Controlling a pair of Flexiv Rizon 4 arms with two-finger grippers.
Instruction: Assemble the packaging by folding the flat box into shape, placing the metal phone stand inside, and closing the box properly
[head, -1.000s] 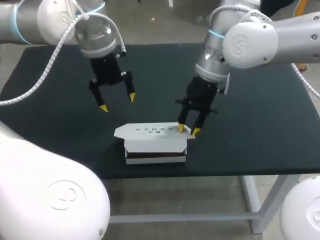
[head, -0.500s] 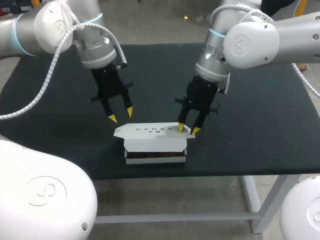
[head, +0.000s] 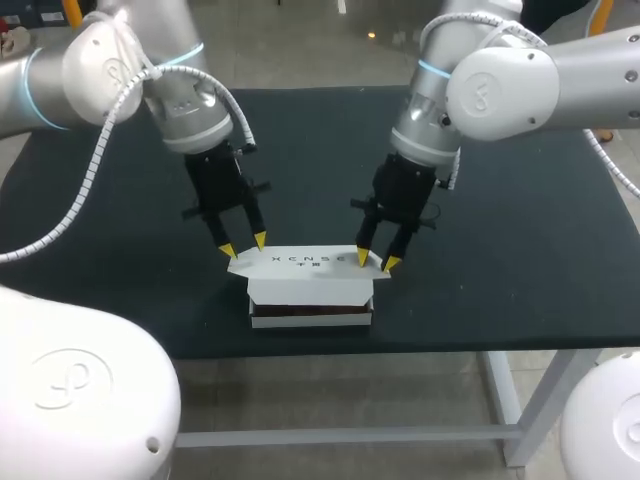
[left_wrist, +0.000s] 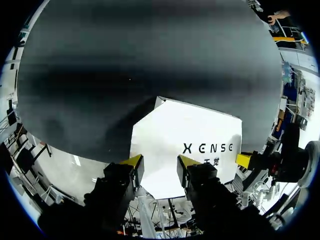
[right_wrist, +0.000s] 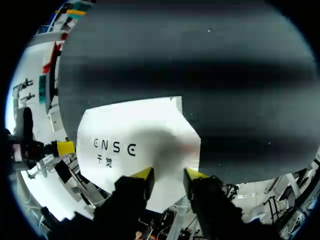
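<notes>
Your left jaws: narrowly spread, tips at the white box (head: 310, 290) lid's left end. Your right jaws: narrowly spread too, tips on the lid's right end.

Matt white cardboard box (head: 310, 290); dark matt tabletop (head: 520, 250)

Leaning in from both sides. Pointing the black, yellow-tipped left gripper (head: 244, 245) and right gripper (head: 377, 260) down, fingers a little apart.

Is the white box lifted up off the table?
No, the white box sits on the black table, with the left hand and right hand at the two ends of its lid.
</notes>
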